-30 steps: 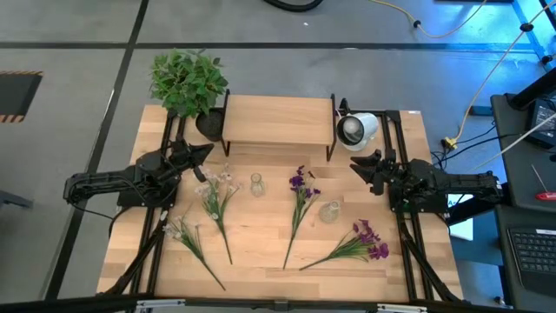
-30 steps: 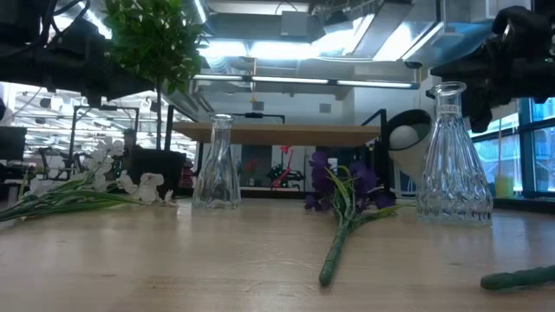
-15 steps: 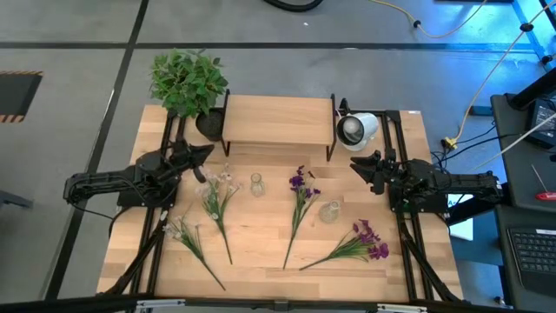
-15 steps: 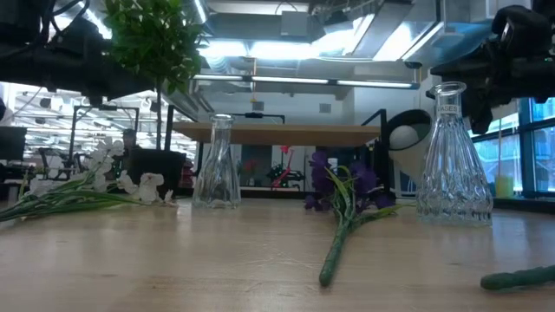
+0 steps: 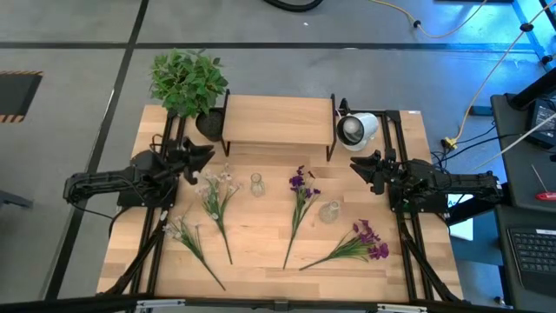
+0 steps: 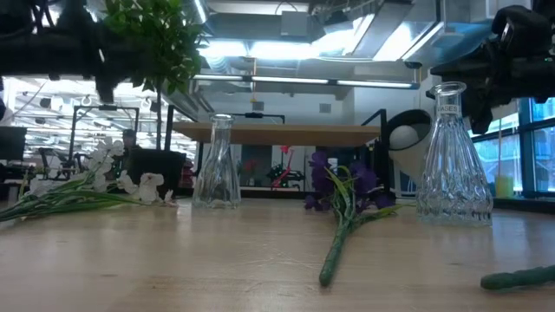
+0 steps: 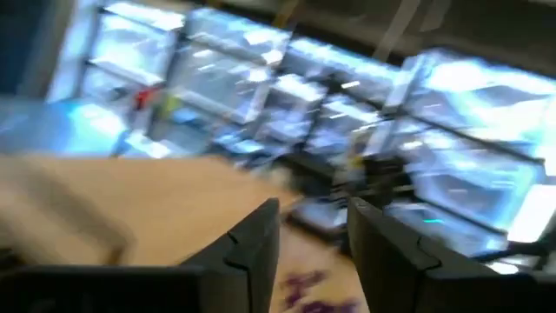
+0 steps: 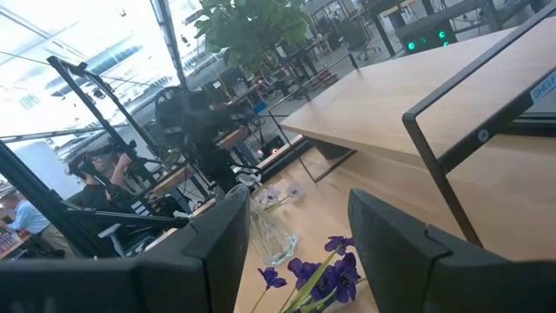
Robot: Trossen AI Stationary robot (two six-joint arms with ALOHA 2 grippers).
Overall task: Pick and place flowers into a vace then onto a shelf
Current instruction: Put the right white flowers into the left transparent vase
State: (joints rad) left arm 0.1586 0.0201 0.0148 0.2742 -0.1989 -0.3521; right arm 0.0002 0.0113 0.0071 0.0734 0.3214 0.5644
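High view first: four loose bunches of long green-stemmed flowers flat on the light wooden table (image 5: pixel 261 239), all in front of the small raised shelf with the pale plank top and thin black legs (image 5: pixel 278 120). Nearest the shelf's left leg, a white-pink spray (image 5: pixel 217 193); further forward and left, a second pale one (image 5: pixel 189 239). Ahead of the shelf's middle, a purple stem (image 5: pixel 300 204); well forward to the right, a bushier purple bunch (image 5: pixel 358 243).

Two clear glass vases upright and empty: a slim one (image 5: pixel 256 184) just in front of the shelf, a broader cut-glass one (image 5: pixel 329 211) further out, beside the purple stem. Shelf top bare. Bushy green potted plant (image 5: pixel 188 80) off the shelf's left end, white round lamp off its right end.

Left gripper (image 5: pixel 201 156) hanging close by the shelf's left leg, above the white-pink spray, jaws spread and holding nothing. Right gripper (image 5: pixel 360 167) parked off the shelf's right leg, jaws also apart, empty.

Progress, by the look of it: nothing done yet. No stem lifted, no vase filled, nothing shelved. All left to do: grasp flowers, drop them into a vase, carry the vase up onto the shelf. Left arm looks likeliest to begin, with the pale spray right beneath it.
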